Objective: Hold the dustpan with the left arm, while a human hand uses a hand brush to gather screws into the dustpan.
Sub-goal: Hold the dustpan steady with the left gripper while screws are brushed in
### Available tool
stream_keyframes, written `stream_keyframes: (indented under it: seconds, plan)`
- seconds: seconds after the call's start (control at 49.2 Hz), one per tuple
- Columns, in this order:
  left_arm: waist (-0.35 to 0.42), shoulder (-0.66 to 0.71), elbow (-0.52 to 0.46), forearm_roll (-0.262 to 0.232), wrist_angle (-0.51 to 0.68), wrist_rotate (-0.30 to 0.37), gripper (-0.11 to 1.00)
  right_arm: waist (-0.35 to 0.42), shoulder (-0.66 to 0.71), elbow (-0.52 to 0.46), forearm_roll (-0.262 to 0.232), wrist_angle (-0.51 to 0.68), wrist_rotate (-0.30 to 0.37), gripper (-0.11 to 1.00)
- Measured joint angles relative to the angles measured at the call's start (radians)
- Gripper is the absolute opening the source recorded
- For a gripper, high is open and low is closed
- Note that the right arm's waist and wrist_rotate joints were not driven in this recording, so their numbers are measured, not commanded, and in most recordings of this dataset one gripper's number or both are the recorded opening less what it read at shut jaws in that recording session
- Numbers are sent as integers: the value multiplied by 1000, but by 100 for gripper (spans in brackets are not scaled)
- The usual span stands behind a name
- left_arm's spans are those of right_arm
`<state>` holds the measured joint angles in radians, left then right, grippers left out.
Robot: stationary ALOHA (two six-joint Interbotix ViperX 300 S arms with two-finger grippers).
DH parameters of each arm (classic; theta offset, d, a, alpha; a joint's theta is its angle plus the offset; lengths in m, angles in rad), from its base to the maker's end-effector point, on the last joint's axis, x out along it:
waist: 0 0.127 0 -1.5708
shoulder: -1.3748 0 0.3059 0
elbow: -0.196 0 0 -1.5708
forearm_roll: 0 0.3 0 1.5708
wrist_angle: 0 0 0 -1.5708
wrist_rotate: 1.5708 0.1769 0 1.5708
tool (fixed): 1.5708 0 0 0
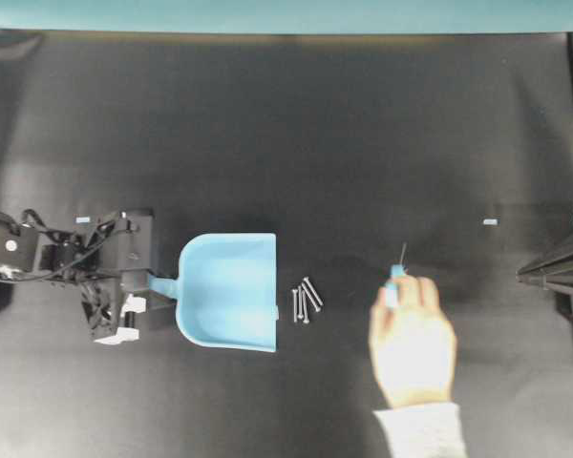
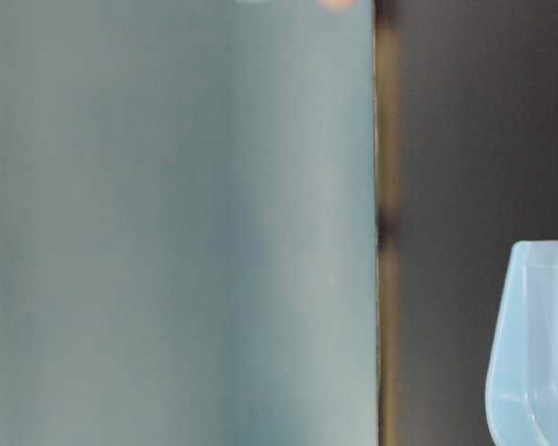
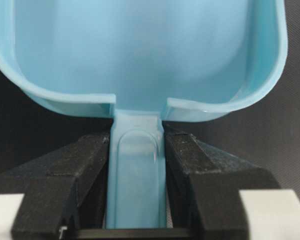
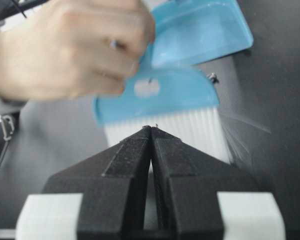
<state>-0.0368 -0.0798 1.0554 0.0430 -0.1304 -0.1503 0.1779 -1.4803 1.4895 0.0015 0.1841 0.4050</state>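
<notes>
The light blue dustpan lies flat on the black table, its mouth facing right. My left gripper is shut on its short handle, with a black finger pressed to each side. Several small silver screws lie just right of the mouth. Further right, the human hand with a grey cuff holds the hand brush, white bristles down. My right gripper is shut and empty, hovering near the brush, with the dustpan beyond.
Two small blue tape marks sit on the table. A thin grey sliver lies just beyond the brush. The right arm's frame juts in from the right edge. In the table-level view, a blurred teal surface fills the left.
</notes>
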Motion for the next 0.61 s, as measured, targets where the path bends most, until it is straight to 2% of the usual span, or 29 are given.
stream_keyframes:
  seconds: [0.284, 0.61]
  plan:
    - [26, 15, -26, 0, 34, 0, 29, 0, 0, 2, 0, 0, 0, 0]
    - [31, 9, -114, 0, 245, 2, 29, 0, 0, 0, 2, 0, -2, 0]
